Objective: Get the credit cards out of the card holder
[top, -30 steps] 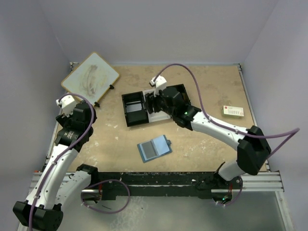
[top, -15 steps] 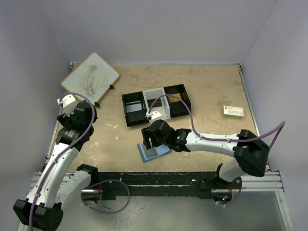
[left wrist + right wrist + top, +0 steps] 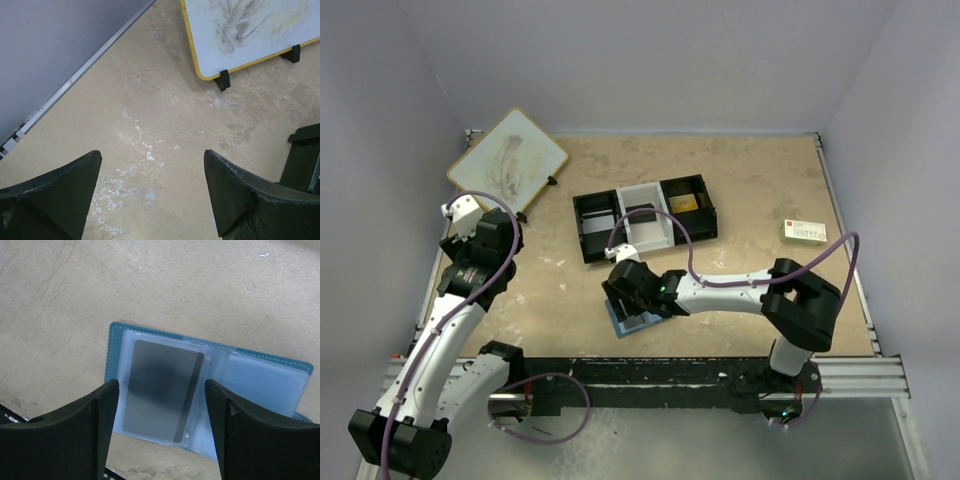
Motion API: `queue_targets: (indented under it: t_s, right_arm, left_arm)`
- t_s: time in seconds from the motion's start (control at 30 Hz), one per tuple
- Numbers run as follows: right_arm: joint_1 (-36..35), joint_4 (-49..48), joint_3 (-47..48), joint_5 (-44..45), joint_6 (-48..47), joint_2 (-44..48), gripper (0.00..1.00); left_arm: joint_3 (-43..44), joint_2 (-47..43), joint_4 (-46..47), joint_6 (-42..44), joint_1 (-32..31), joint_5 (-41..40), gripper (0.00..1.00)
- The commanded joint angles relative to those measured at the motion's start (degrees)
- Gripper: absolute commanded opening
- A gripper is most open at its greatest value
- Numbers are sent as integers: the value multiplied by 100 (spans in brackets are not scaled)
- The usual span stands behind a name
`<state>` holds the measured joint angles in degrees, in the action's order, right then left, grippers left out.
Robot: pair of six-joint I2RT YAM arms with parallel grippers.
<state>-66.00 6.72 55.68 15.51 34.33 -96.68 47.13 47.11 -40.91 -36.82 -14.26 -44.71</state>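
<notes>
The blue card holder (image 3: pixel 260 385) lies open on the table near the front edge, its clear pockets facing up. A grey credit card (image 3: pixel 157 390) with a dark stripe sits in its left pocket. My right gripper (image 3: pixel 161 387) hovers open just above that card, one finger on each side, holding nothing. From above, the right gripper (image 3: pixel 623 288) covers most of the card holder (image 3: pixel 640 322). My left gripper (image 3: pixel 152 155) stands open over bare table at the far left, far from the holder.
A black-and-white three-compartment tray (image 3: pixel 590 245) stands behind the holder, with a dark card (image 3: pixel 640 212) in the middle and a gold one (image 3: pixel 682 203) on the right. A yellow-rimmed whiteboard (image 3: pixel 510 160) leans at back left. A white printed box (image 3: pixel 804 232) lies far right.
My right arm has swung from over the tray down to the card holder at the front, and its jaws now stand a little wider. The left arm has not moved.
</notes>
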Motion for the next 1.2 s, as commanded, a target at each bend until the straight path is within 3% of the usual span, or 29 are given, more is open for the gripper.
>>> queue_targets:
  t_s: [0.0, 0.23, 0.63, 1.17]
  right_arm:
    - [-77, 45, 309, 128, 67, -81, 72]
    - [-89, 93, 357, 223, 151, -254, 71]
    - [-89, -115, 228, 31, 299, -414, 59]
    - [306, -1979, -1016, -1284, 773, 186, 53]
  left_arm:
    - [99, -23, 124, 69, 37, -27, 81]
    - [94, -23, 127, 72, 38, -13, 80]
    - [84, 8, 135, 89, 37, 52, 80]
    - [77, 17, 198, 169, 38, 300, 80]
